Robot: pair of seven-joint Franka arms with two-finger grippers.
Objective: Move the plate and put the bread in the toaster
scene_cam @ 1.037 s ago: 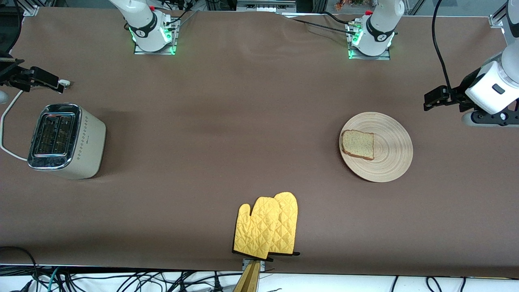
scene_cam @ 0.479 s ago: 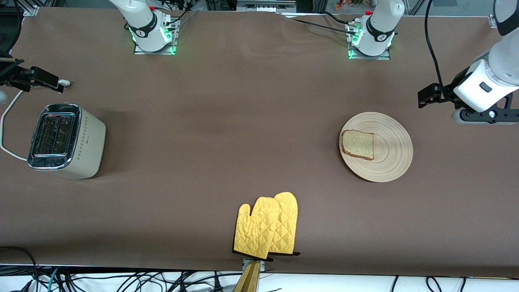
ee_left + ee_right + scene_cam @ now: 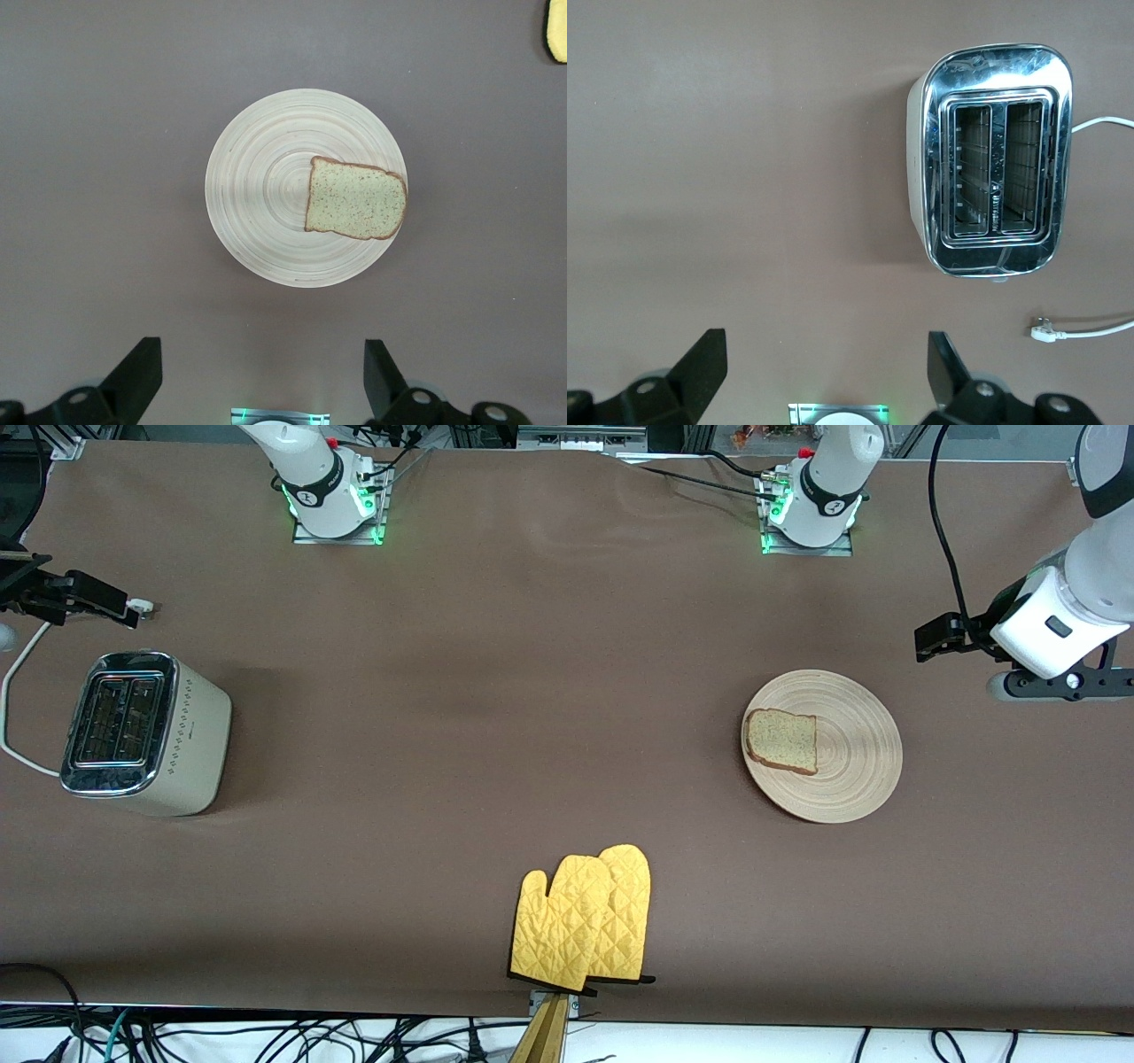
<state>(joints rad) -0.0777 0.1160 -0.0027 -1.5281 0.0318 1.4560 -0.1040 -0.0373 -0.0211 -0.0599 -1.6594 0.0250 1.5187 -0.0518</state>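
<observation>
Fingers: your left gripper has its two black fingers spread wide with nothing between them; your right gripper shows the same, fingers wide apart and empty.

Left gripper is up in the air at the left arm's end of the table, over bare brown tabletop near the round, pale beige wooden-looking plate with ring grooves. Right gripper is up over the tabletop near the toaster, at the right arm's end.

The squarish slice of light tan bread with its darker brown crust lies flat on the plate, off-centre, toward the right arm's end.

The cream-white boxy two-slot toaster with its chrome top stands upright well apart from the plate; both slots are empty. Its white cord trails on the table, the plug unconnected.

A pair of yellow quilted oven mitts lies near the table's edge closest to the front camera, between toaster and plate.
</observation>
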